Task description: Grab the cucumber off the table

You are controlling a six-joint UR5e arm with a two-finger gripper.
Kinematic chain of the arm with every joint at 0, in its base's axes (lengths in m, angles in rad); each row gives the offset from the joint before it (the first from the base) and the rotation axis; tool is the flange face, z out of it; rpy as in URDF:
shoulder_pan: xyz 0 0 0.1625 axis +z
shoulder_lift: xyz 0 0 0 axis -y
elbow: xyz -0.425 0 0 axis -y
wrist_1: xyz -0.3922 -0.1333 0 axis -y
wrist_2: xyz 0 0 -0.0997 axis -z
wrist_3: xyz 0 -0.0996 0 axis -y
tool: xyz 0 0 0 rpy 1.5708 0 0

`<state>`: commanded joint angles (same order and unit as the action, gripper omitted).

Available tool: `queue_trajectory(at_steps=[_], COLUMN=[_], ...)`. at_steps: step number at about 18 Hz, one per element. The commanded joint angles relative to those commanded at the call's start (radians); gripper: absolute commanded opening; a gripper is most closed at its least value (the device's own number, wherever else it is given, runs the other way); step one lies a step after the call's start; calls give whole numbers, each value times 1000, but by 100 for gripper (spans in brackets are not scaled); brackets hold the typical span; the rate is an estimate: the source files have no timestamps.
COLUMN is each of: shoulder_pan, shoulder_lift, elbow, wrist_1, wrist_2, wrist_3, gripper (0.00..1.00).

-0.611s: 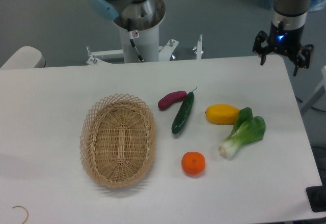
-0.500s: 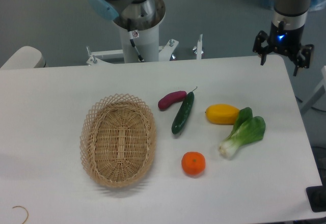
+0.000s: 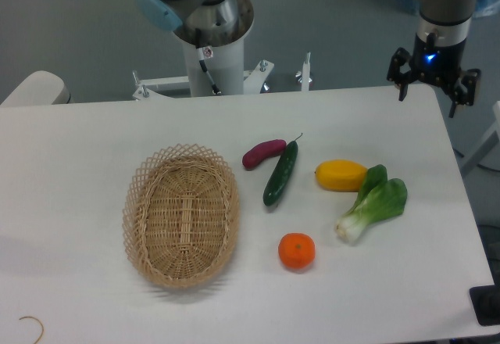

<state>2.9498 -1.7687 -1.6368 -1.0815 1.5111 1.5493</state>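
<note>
Cucumber (image 3: pixel 280 174) position: flat on the table (image 3: pixel 94 133), a little right of centre, lying on a diagonal with its thin stem at the far-right end and its blunt end at the near-left. Its far portion sits just beside a reddish-purple sweet potato (image 3: pixel 263 153), which lies to its left; whether the two touch cannot be told. A woven wicker basket (image 3: pixel 181 215) stands to the left of the cucumber, apart from it. To the right lies a yellow fruit (image 3: pixel 341 175), and just beside that fruit, further right and nearer, a bok choy (image 3: pixel 374 202) with its white base pointing near-left. An orange (image 3: pixel 297 251) sits nearer than the cucumber, apart from it.

Gripper (image 3: pixel 433 87) position: above the far-right corner of the table, well apart from the cucumber. The fingers (image 3: pixel 403 74) point downward and are spread wide, with nothing between them. A blue light shows on the wrist above the fingers.

Arm base (image 3: pixel 212 35): mounted beyond the far edge of the table, left of centre. A thin curved wire (image 3: pixel 33 326) lies at the near-left corner of the table.
</note>
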Motion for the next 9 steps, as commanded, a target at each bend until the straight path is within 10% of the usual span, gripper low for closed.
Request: queue_trajectory(at_steps=[9], shoulder_pan=[-66], shoulder_lift=[83], elbow=[-130], wrist_1=[21], wrist_2=[-117], wrist_3=[-118], gripper=[100])
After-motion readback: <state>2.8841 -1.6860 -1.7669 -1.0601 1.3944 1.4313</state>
